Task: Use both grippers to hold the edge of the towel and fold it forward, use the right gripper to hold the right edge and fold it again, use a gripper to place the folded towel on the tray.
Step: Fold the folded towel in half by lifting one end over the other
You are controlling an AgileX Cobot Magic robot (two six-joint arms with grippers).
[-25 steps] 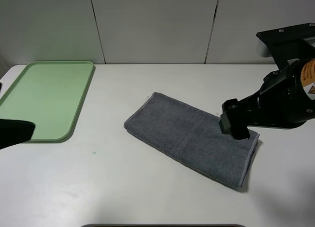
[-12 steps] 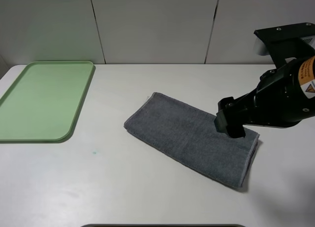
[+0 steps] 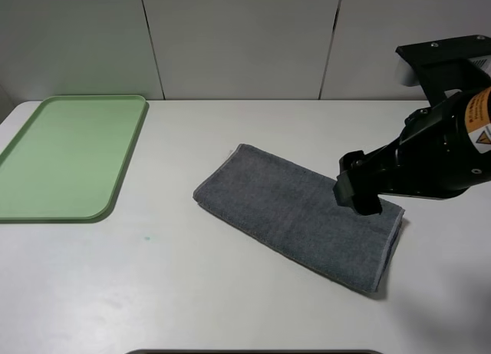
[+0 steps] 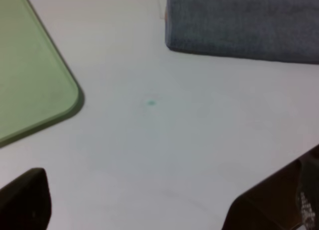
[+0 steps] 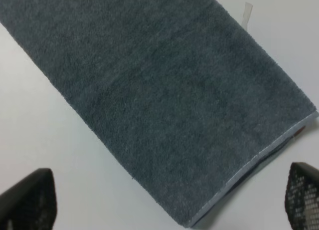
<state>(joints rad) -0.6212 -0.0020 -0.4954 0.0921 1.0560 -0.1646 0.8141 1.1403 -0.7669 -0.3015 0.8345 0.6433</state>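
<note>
White surface [image 3: 192, 292]: towel [image 3: 295, 212], folded once, right of centre, well apart from tray [image 3: 69, 154]; right gripper [image 3: 359, 196] over its right edge [image 3: 391, 246], left gripper [image 4: 149, 205] aside, both jaws released. Second fold judged pending; next: lower, pinch that hem.

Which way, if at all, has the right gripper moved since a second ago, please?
Yes, slightly: the right gripper has shifted toward the tray, farther over the towel from its right-hand hem.
</note>
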